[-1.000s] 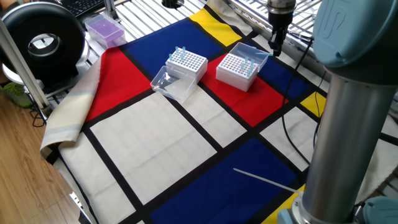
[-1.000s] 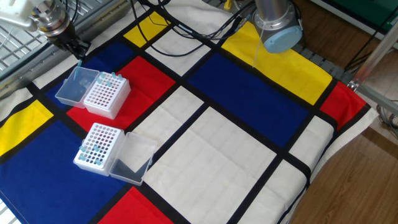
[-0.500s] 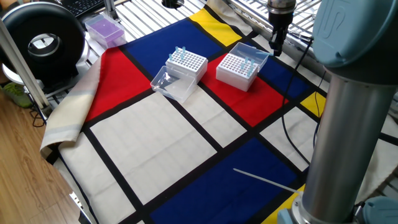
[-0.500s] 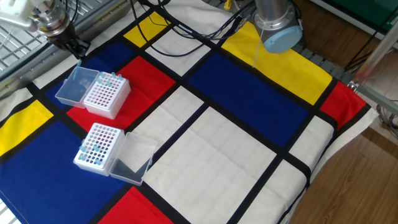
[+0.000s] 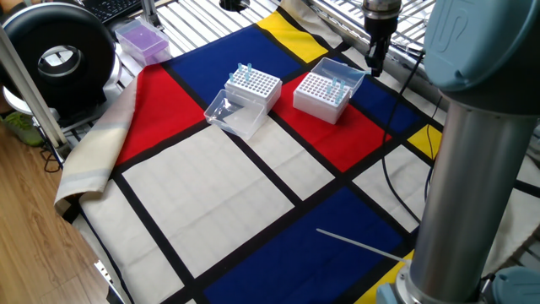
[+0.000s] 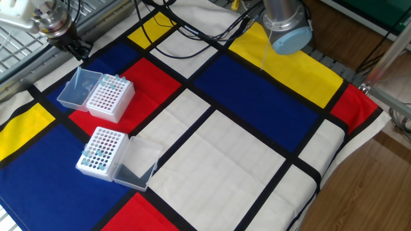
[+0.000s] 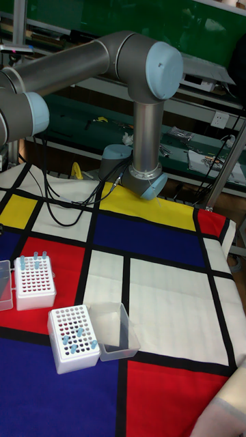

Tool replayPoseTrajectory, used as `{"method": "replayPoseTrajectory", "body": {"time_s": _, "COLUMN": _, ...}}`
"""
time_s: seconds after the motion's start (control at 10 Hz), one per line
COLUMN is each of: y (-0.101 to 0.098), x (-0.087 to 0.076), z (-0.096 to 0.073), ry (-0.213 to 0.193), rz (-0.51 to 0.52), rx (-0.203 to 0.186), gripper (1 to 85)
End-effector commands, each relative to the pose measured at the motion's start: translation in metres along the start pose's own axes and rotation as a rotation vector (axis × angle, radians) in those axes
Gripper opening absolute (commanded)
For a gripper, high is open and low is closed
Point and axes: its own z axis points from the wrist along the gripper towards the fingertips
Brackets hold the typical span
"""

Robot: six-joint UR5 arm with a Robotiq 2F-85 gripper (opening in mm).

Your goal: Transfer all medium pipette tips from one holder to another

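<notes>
**benchrat:** ok what's the layout here? starting from the front of the tall fixed view

**tipjar:** nearest is a white tip box (image 7: 70,339) with its clear lid (image 7: 113,332) flipped open to the side, so the holes are reachable from above. A scatter of medium pipette tips (image 7: 73,334) sits in it, pale blue, mostly in the rows toward the near end. Behind it, on the red square of the cloth (image 7: 167,287), a second tip box (image 7: 33,280) also has its lid (image 6: 76,88) swung open, with only a few tips along its back edge. My guess is that's the one being filled, though I can't rule out the reverse

**benchrat:** and the gripper?

**tipjar:** furthest back, the gripper (image 6: 78,50) hangs just beyond the second box's open lid, near the wire shelving. Fingers look close together, but whether there's a tip pinched in there I can't tell, too small and dark
</notes>
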Motion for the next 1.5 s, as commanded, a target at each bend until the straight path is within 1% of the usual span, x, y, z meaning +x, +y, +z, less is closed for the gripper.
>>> {"method": "replayPoseTrajectory", "body": {"time_s": 0.0, "y": 0.000, "x": -0.002, "z": -0.001, "ry": -0.009, "rz": -0.001, "rx": -0.002, "gripper": 24.0}}
{"method": "replayPoseTrajectory", "body": {"time_s": 0.2, "y": -0.001, "x": -0.002, "z": -0.003, "ry": -0.015, "rz": 0.003, "rx": 0.000, "gripper": 24.3}}
{"method": "replayPoseTrajectory", "body": {"time_s": 0.3, "y": -0.002, "x": -0.003, "z": -0.004, "ry": -0.024, "rz": 0.006, "rx": 0.002, "gripper": 24.7}}
{"method": "replayPoseTrajectory", "body": {"time_s": 0.4, "y": -0.005, "x": -0.008, "z": -0.005, "ry": -0.045, "rz": 0.002, "rx": 0.016, "gripper": 25.0}}
{"method": "replayPoseTrajectory", "body": {"time_s": 0.5, "y": -0.007, "x": -0.014, "z": -0.007, "ry": -0.069, "rz": 0.000, "rx": 0.022, "gripper": 26.0}}
{"method": "replayPoseTrajectory", "body": {"time_s": 0.7, "y": -0.001, "x": -0.030, "z": -0.011, "ry": -0.137, "rz": 0.034, "rx": -0.003, "gripper": 30.3}}
{"method": "replayPoseTrajectory", "body": {"time_s": 0.8, "y": -0.001, "x": -0.036, "z": -0.012, "ry": -0.159, "rz": 0.051, "rx": -0.006, "gripper": 31.0}}
{"method": "replayPoseTrajectory", "body": {"time_s": 0.9, "y": 0.001, "x": -0.040, "z": -0.014, "ry": -0.174, "rz": 0.077, "rx": -0.015, "gripper": 31.0}}
{"method": "replayPoseTrajectory", "body": {"time_s": 1.0, "y": 0.004, "x": -0.041, "z": -0.015, "ry": -0.179, "rz": 0.102, "rx": -0.027, "gripper": 31.0}}
{"method": "replayPoseTrajectory", "body": {"time_s": 1.1, "y": 0.005, "x": -0.040, "z": -0.017, "ry": -0.179, "rz": 0.108, "rx": -0.027, "gripper": 30.7}}
{"method": "replayPoseTrajectory", "body": {"time_s": 1.2, "y": 0.006, "x": -0.041, "z": -0.018, "ry": -0.184, "rz": 0.117, "rx": -0.036, "gripper": 30.3}}
{"method": "replayPoseTrajectory", "body": {"time_s": 1.3, "y": 0.006, "x": -0.043, "z": -0.020, "ry": -0.200, "rz": 0.123, "rx": -0.041, "gripper": 30.3}}
{"method": "replayPoseTrajectory", "body": {"time_s": 1.4, "y": 0.003, "x": -0.044, "z": -0.022, "ry": -0.212, "rz": 0.126, "rx": -0.036, "gripper": 30.3}}
